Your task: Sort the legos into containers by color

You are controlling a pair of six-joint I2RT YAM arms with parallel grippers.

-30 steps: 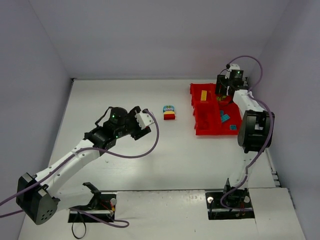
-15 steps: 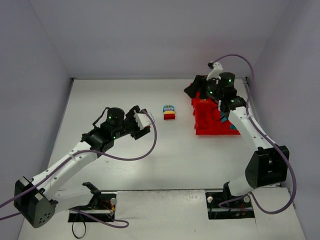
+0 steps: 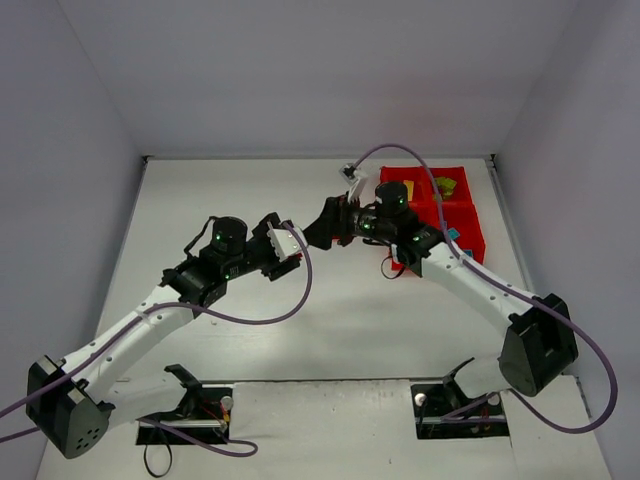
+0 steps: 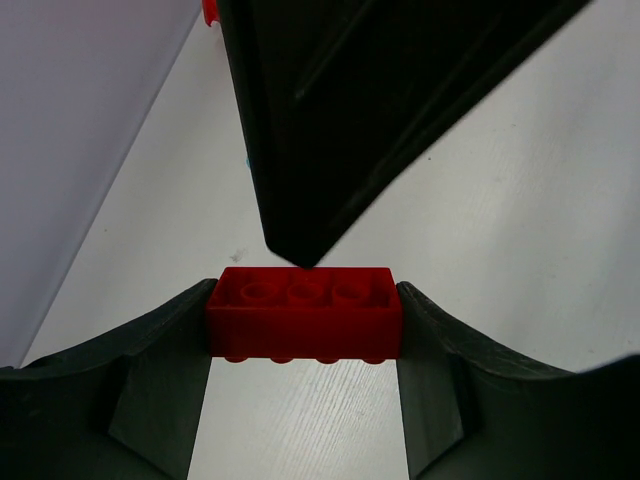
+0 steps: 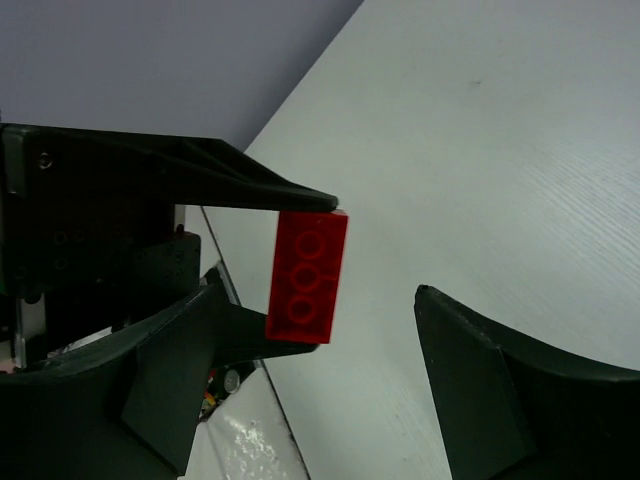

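My left gripper (image 4: 305, 312) is shut on a red lego brick (image 4: 305, 313) by its two short ends and holds it above the white table. In the right wrist view the same red brick (image 5: 308, 277) hangs between the left gripper's dark fingers. My right gripper (image 5: 330, 350) is open and empty, its jaws wide apart, right in front of that brick. In the top view the left gripper (image 3: 296, 246) and the right gripper (image 3: 318, 228) meet tip to tip at mid-table. The red tray (image 3: 470, 215) stands at the right. The stack of bricks on the table is hidden under the right gripper.
The tray's bins hold a yellow brick (image 3: 411, 186), a green piece (image 3: 445, 185) and a teal brick (image 3: 453, 235). The right arm stretches across the tray's left half. Walls close the table at the back and on both sides.
The right arm has swung left from over the tray to mid-table, ending in front of the left gripper and covering the brick stack. The left gripper has barely moved and keeps the red brick.
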